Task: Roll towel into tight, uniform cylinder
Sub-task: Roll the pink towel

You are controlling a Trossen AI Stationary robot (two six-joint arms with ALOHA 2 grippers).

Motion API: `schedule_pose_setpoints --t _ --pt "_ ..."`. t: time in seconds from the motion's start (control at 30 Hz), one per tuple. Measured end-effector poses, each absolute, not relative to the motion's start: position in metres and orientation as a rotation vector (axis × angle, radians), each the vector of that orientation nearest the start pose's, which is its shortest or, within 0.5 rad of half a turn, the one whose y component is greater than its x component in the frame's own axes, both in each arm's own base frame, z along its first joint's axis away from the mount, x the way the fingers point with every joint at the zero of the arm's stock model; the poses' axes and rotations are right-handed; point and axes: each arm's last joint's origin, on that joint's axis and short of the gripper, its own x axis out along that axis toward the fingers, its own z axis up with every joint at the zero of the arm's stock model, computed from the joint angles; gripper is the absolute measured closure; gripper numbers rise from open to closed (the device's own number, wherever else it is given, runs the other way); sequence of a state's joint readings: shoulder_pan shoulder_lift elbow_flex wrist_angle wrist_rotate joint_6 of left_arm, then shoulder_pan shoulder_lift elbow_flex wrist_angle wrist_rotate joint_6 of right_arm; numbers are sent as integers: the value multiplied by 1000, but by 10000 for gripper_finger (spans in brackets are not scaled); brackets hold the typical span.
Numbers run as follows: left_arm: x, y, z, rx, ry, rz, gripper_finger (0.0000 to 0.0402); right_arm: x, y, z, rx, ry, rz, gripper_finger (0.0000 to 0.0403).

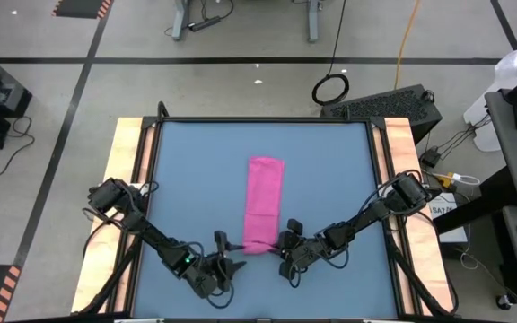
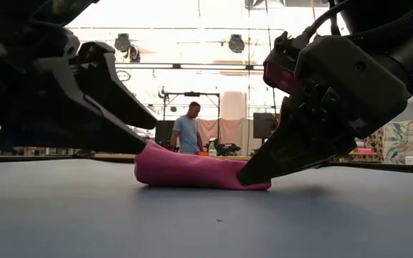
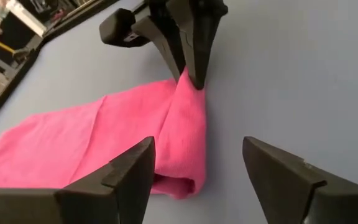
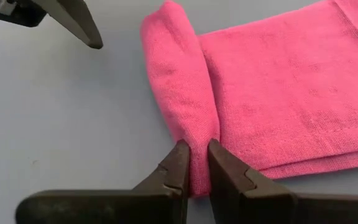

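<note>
From above, the towel lies as a long folded strip down the middle of the blue tabletop, bare surface open on both its long sides and toward the far rim. Its near end is turned up into a small roll, and both arms meet there: the left hand sits just off the roll's left end, the right hand at its right end; the hands cover part of that end, so the roll's outline is hard to read here. At table height, the towel shows as a low pink hump between two dark hands, the right hand tip down on it; a person stands far behind. In the left wrist view, the left hand stands wide apart, holding nothing, with the towel ahead and the roll's end between its fingers. In the right wrist view, the right hand is pinched narrow on the rolled edge of the towel, whose far part runs out of frame.
</note>
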State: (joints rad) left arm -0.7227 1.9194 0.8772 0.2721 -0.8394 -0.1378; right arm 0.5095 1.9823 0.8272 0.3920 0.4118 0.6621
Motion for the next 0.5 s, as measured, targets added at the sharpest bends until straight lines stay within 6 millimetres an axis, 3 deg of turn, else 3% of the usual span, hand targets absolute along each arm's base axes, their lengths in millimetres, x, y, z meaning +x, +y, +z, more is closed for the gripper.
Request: schedule_pose_setpoints --t 0.5 --pt "290 -197 87 380 625 126 154 309 159 80 296 676 -135 367"
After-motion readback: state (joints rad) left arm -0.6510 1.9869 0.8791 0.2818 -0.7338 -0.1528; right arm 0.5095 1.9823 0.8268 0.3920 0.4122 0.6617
